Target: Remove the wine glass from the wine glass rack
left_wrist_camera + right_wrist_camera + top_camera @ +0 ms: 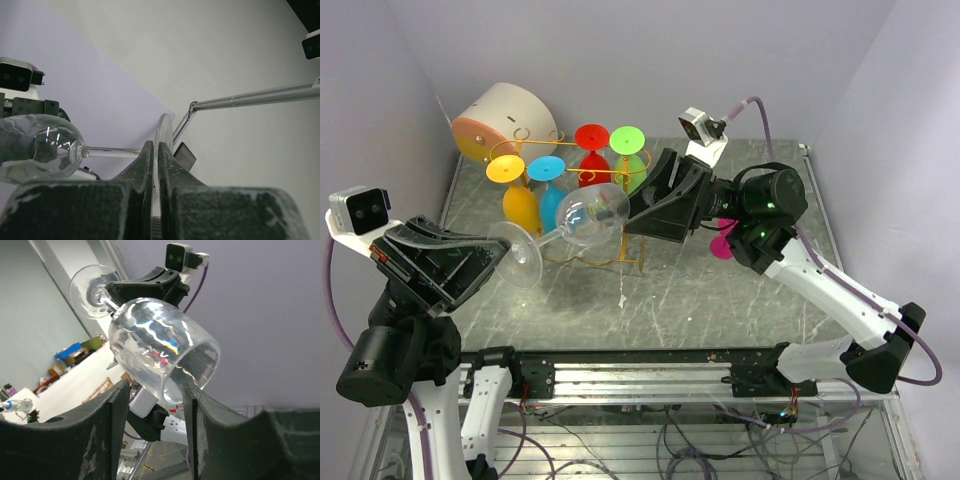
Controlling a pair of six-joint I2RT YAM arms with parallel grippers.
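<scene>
Left gripper (154, 149) clamps the clear wine glass (37, 145) by its foot, bowl ahead; we judge the right gripper (157, 385), open astride the bowl, ready to steady it.

The wine glass rack (605, 262) is gold-yellow wire, carrying a yellow glass (520, 207), a blue glass (547, 168), a red glass (592, 137) and a green glass (626, 140). Behind the rack a drum (510, 115) is white with an orange face; under it the desk (720, 300) is grey, pale-veined marble.
</scene>
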